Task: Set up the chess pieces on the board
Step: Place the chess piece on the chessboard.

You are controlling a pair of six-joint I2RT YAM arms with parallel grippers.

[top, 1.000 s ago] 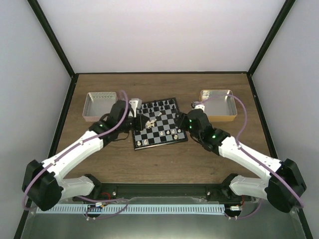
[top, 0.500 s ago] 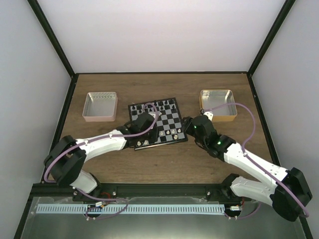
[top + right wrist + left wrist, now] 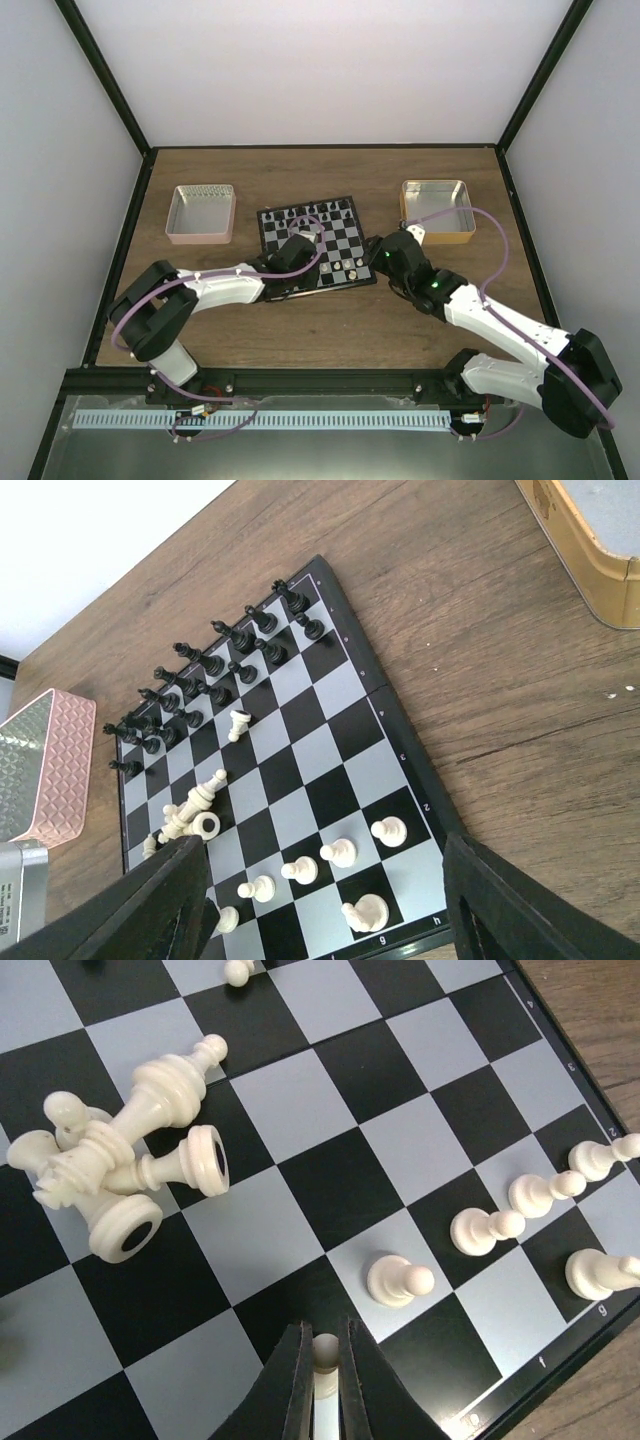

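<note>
The board (image 3: 340,232) lies mid-table; it also shows in the left wrist view (image 3: 330,1190) and the right wrist view (image 3: 330,710). My left gripper (image 3: 325,1360) is shut on a cream-white pawn (image 3: 325,1352), held upright over a square by the board's near edge; in the top view it (image 3: 298,268) is over the board's near-left part. Four more cream pawns (image 3: 400,1280) stand in a row to its right. A pile of fallen cream pieces (image 3: 110,1175) lies mid-board. My right gripper (image 3: 325,880) is open and empty above the board's near-right edge (image 3: 378,255).
Black pieces (image 3: 200,665) stand in the two far rows. One cream piece (image 3: 238,723) lies fallen near them, and a cream knight (image 3: 365,913) stands in the near row. A pink tray (image 3: 202,213) is at back left, a gold tray (image 3: 437,210) at back right.
My left arm has swung in from the left and its gripper has moved to the board's near-left part. My right gripper has drawn back slightly toward the board's right edge.
</note>
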